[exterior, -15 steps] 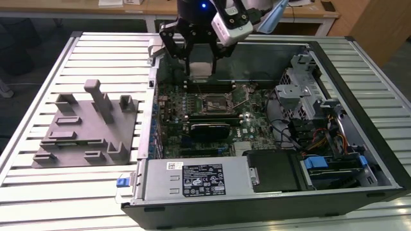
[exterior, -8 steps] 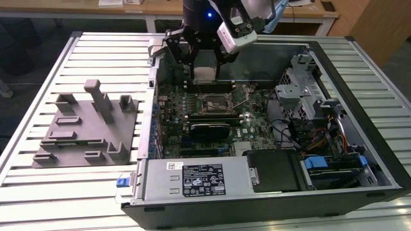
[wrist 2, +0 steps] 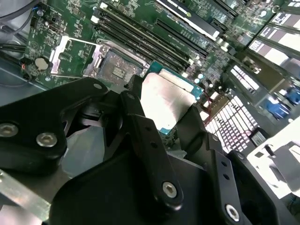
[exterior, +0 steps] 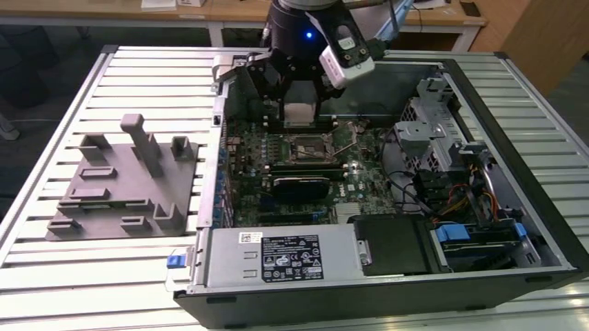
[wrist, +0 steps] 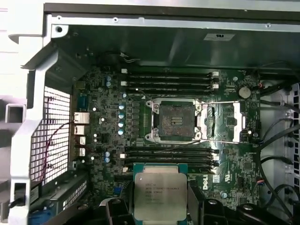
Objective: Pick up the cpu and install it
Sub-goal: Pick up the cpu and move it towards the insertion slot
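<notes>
1. Slatted metal table (exterior: 83,289): carries everything listed below.
2. Open computer case (exterior: 520,148): lies on its side on the table, interior facing up.
3. Arm (exterior: 304,27): dark wrist reaching down from the far edge of the exterior view and hanging over the case's far end, above the board.
4. Motherboard (exterior: 368,186): green, seated in the case floor, with long black memory slots (wrist: 168,80) on both sides of the socket.
5. Grey plastic fixture (exterior: 120,186): stands with upright posts on the table at the exterior view's left, beside the case and well apart from the arm.
6. Gripper (exterior: 299,118): points down, its two black fingers (wrist 2: 140,126) pressed against opposite edges of the chip and pinching it between them.
7. Socket (wrist: 177,121): black and square, its metal frame swung open to one side, the cavity bare.
8. Cpu (wrist: 159,194): a flat square with a pale silvery top and a thin teal-green rim. It is held level in the gripper, clear of the board and near the socket, but offset over the neighbouring memory slots.
</notes>
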Robot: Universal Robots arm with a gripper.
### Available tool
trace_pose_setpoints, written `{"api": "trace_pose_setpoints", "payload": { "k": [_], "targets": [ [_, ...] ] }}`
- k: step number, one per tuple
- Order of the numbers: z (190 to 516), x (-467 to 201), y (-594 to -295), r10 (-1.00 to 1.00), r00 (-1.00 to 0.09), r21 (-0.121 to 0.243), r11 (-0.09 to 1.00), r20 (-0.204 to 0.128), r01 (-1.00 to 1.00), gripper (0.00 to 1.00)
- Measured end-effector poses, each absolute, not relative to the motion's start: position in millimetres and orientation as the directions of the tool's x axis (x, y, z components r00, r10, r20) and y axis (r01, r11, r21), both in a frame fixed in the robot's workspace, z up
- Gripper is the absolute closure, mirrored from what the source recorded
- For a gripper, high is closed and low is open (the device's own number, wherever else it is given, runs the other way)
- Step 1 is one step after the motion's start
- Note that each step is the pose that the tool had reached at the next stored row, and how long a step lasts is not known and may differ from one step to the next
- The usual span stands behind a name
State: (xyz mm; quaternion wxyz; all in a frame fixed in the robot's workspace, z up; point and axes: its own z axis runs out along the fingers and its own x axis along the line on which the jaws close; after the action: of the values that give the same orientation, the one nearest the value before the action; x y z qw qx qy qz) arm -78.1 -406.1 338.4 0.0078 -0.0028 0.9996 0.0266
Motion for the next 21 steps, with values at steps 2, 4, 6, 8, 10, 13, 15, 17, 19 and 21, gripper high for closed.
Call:
{"api": "trace_pose_setpoints", "payload": {
  "k": [2,4,6,8,10,13,15,17,19,21],
  "targets": [
    [335,-76,-406,-0.005,-1.0,0.053,0.999,-0.015,-0.006,0.46],
    [331,-74,-406,-0.005,-1.0,0.053,0.999,-0.014,-0.006,0.46],
    [328,-73,-406,-0.005,-1.0,0.053,0.999,-0.014,-0.006,0.46],
    [324,-71,-405,-0.005,-1.0,0.053,0.999,-0.014,-0.006,0.46],
    [320,-69,-405,-0.005,-1.0,0.053,0.999,-0.013,-0.006,0.46],
    [315,-67,-403,-0.005,-1.0,0.053,0.999,-0.013,-0.006,0.46],
    [312,-66,-402,-0.005,-1.0,0.053,0.999,-0.012,-0.006,0.46],
    [309,-65,-401,-0.005,-1.0,0.053,0.999,-0.012,-0.006,0.46],
    [305,-64,-400,-0.005,-1.0,0.053,0.999,-0.012,-0.006,0.46],
    [303,-62,-398,-0.005,-1.0,0.053,0.999,-0.011,-0.006,0.46]
  ]
}}
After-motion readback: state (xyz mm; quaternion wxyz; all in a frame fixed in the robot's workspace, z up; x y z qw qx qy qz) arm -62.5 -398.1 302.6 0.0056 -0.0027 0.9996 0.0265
